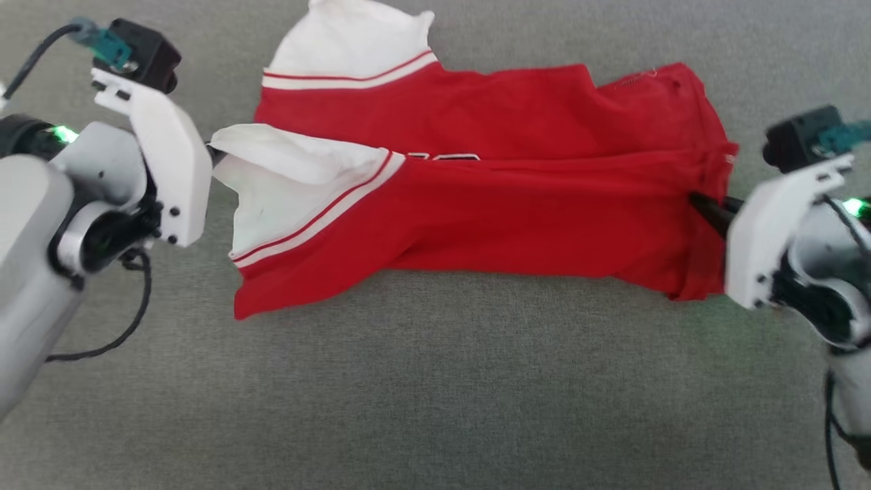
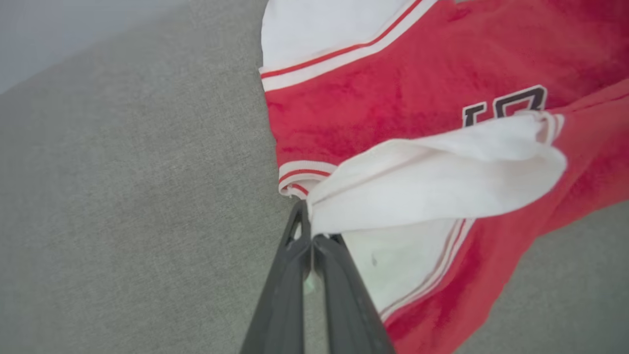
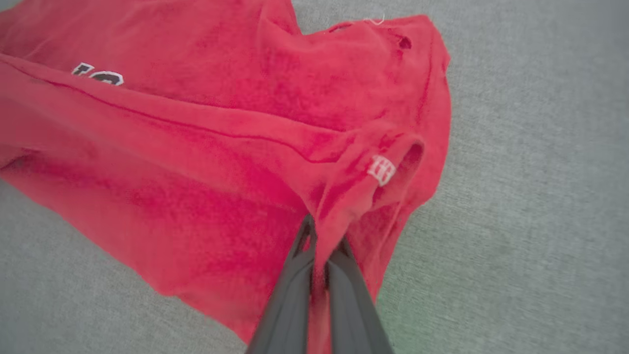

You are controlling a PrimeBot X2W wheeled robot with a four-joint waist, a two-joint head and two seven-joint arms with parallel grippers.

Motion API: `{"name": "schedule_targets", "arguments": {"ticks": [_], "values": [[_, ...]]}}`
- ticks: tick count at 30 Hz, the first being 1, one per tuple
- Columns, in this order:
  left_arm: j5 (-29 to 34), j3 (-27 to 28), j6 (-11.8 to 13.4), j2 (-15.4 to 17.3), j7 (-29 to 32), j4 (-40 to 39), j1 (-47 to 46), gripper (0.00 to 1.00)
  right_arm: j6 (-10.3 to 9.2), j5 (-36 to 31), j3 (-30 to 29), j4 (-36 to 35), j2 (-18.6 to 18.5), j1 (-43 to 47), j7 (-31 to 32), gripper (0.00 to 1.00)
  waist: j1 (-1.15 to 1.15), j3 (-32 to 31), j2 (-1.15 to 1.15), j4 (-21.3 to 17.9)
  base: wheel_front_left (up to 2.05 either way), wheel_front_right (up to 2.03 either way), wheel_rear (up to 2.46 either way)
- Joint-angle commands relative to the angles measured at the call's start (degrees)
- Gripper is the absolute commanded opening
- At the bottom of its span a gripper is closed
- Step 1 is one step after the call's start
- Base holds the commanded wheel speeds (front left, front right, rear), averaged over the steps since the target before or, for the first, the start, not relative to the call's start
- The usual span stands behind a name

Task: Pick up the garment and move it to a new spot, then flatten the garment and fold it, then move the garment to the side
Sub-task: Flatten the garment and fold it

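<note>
1. My left claw (image 2: 309, 231) is clenched on a white sleeve of the soft red cloth T-shirt (image 1: 476, 224). My right claw (image 3: 319, 241) pinches its red hem end, I judge to hold the lengthwise fold taut.
2. The shirt lies on the grey fabric worktop (image 1: 435, 395) between them.
3. The fold hides most of the chest print, and the far sleeve is cut off.

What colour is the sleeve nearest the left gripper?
The sleeve is white; the left wrist view shows it best.
</note>
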Motion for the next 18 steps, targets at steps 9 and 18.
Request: {"name": "schedule_targets", "arguments": {"ticks": [9, 18], "values": [[-2.43, -2.03, -5.14, -9.49, 2.18, 21.85, -4.42, 0.0, -0.02, -0.21, 5.77, 12.82, 4.02, -8.99, -1.01, 0.0, 0.0, 3.78, 0.0, -1.74, 0.0, 0.0, 0.0], [-3.64, -1.53, -6.09, -12.81, 2.41, 31.6, -6.91, 1.0, -0.03, 1.8, 9.63, 15.8, 3.0, -12.72, -3.63, 1.0, 0.0, 3.89, 0.0, -2.16, 0.0, 0.0, 0.0]]}}
